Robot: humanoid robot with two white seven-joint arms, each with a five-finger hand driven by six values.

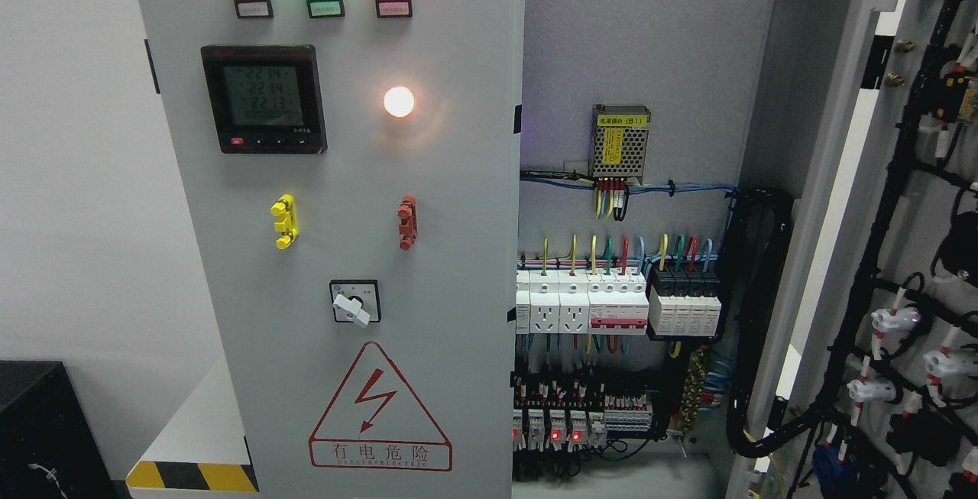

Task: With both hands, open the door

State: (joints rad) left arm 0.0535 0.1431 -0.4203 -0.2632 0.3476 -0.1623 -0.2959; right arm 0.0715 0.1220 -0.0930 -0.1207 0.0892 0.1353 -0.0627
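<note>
Plain white wall [69,178] at left; dark box [38,430], perhaps furniture, below.

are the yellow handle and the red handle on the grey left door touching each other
Apart. The head view shows the yellow handle and the red handle side by side on the grey left door, with bare panel between them.

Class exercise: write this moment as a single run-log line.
left door: shut | right door: swung open | cabinet interior: exposed | hands: none visible
</note>
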